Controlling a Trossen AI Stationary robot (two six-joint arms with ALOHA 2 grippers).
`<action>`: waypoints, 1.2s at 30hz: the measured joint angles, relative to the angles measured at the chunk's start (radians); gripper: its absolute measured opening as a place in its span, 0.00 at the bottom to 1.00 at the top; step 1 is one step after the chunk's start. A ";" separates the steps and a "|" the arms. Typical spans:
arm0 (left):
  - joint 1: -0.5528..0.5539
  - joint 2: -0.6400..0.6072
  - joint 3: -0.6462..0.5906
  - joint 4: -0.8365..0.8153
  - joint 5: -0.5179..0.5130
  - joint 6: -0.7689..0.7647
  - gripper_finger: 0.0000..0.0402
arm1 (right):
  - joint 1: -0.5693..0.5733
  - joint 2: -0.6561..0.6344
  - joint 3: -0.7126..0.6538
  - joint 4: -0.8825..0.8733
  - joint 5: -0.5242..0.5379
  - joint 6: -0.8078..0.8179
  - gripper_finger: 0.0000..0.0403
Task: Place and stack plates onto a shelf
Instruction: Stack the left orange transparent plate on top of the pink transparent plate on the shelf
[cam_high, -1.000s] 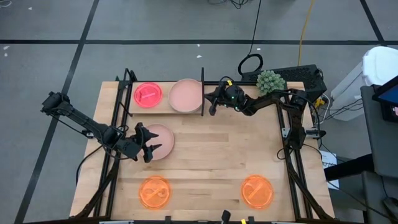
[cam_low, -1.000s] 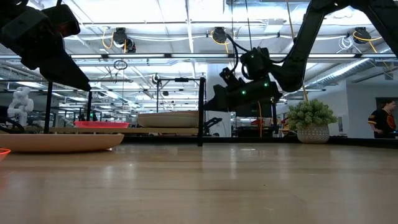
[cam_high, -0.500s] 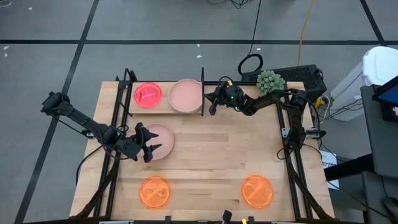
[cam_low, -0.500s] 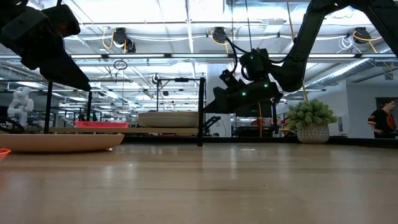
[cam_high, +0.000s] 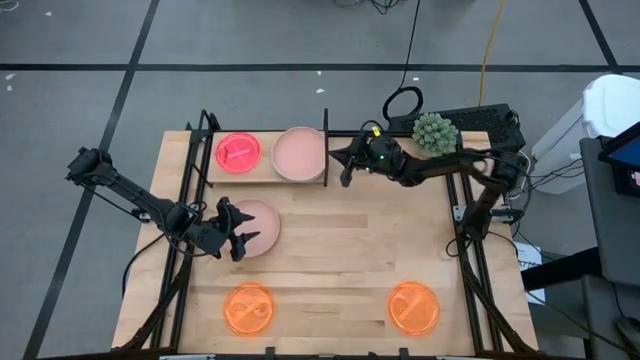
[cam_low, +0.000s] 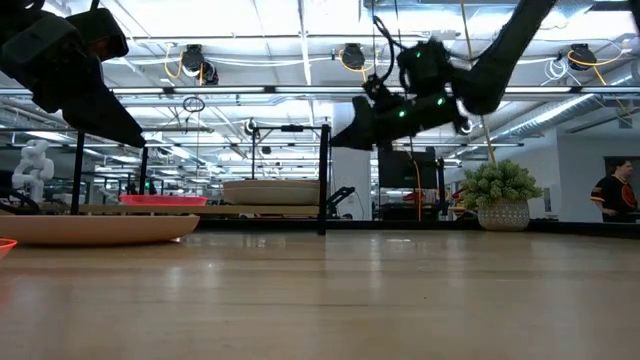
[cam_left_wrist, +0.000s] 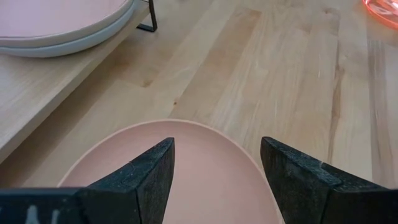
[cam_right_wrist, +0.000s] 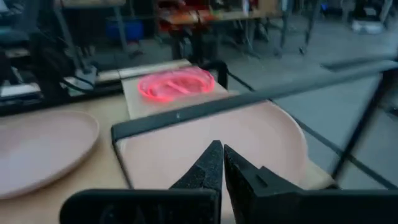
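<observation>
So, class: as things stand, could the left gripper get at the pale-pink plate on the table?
Probably yes: the left gripper hangs open right over the pale-pink plate, with nothing between them.

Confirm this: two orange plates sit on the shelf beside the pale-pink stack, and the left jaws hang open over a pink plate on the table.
One thing is wrong. Only a single neon pink plate lies on the shelf beside the pale-pink stack; the two orange plates lie on the table's near edge, as the high view shows. The left gripper does hang open over the pink plate.
</observation>
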 joint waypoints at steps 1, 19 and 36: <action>-0.003 0.000 0.000 0.000 0.000 -0.001 0.61 | 0.006 -0.038 -0.008 -0.056 0.020 0.003 0.00; -0.123 0.034 0.000 0.124 0.064 0.087 0.61 | 0.341 -0.656 -0.392 -0.393 0.108 0.294 0.00; -0.352 0.403 0.107 0.142 0.307 -0.290 0.61 | 0.499 -0.682 -0.407 -0.398 0.196 0.355 0.00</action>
